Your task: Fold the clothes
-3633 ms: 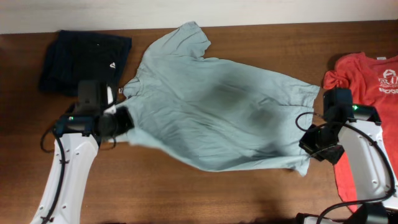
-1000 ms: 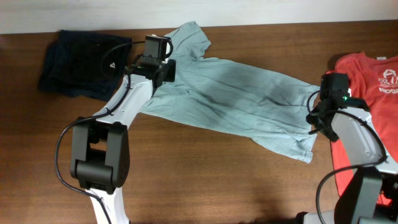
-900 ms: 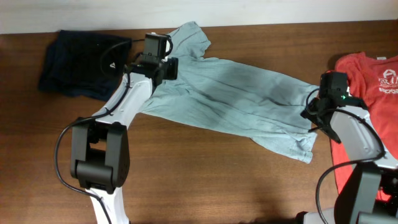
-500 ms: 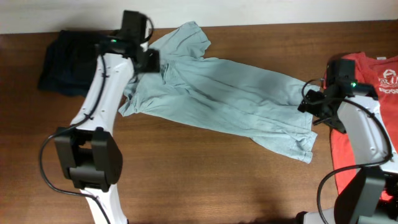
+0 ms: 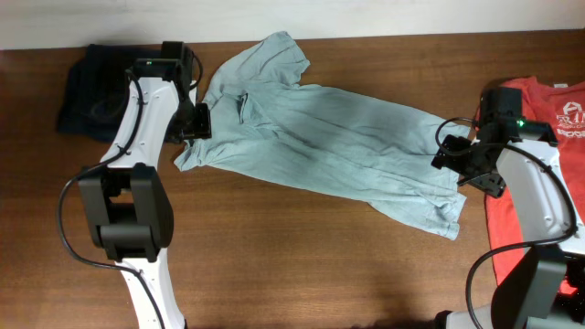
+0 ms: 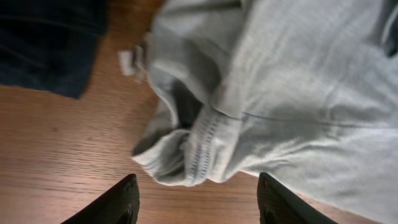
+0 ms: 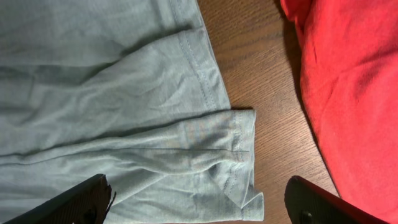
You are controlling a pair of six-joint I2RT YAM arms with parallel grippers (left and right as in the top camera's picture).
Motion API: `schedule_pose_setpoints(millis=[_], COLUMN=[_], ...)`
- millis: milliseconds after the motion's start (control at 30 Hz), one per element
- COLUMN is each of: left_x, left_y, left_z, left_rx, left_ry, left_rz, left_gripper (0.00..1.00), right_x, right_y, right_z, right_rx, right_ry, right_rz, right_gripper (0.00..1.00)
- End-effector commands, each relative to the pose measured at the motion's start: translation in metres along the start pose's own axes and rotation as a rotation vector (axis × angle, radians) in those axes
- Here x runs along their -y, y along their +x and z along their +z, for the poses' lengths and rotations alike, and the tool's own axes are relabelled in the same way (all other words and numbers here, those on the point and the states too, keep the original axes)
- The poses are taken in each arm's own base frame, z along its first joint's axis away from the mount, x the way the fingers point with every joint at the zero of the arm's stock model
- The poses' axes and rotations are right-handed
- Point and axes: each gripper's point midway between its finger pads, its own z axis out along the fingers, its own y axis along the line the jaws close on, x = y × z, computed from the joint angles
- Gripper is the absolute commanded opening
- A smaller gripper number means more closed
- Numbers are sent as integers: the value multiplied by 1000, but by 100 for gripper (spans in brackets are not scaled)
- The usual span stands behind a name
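Observation:
The clothes in view are a pale blue-grey T-shirt, a red T-shirt and a dark navy garment. The blue-grey one lies doubled lengthwise, slanting from the back left to the right. My left gripper (image 5: 190,126) hovers at its left edge, open; in the left wrist view bare wood shows between the fingers (image 6: 118,204), just short of a bunched hem (image 6: 186,155). My right gripper (image 5: 462,169) hangs open over the shirt's right end. Its fingertips (image 7: 84,200) straddle a folded corner (image 7: 242,180). The red T-shirt (image 7: 348,93) lies just right of it, partly under the right arm.
A dark navy garment (image 5: 105,91) lies folded at the back left, close beside my left arm, and its edge (image 6: 43,43) shows in the left wrist view. Brown wood tabletop (image 5: 302,265) stretches in front of the shirt. The table's back edge runs along the top.
My left gripper has moved back along the shirt's left edge. The right gripper has moved back over the shirt's right end. The shirt itself has been folded over lengthwise.

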Motion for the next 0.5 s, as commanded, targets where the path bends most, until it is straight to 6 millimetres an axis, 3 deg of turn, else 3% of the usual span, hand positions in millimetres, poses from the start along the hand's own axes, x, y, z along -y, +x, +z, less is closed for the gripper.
schedule_pose_setpoints(millis=[0,467], left_x=[11,9], left_y=[7,36], left_z=[8,39], left_rx=[-34,-124], left_ry=[60,50], left_rz=[43,64], left_gripper=[60,59], right_x=[0,1], right_y=[7,10], right_z=[1,3], right_rx=[-11,-19], right_ry=[-3,1], right_rz=[-10,-11], right_gripper=[94,91])
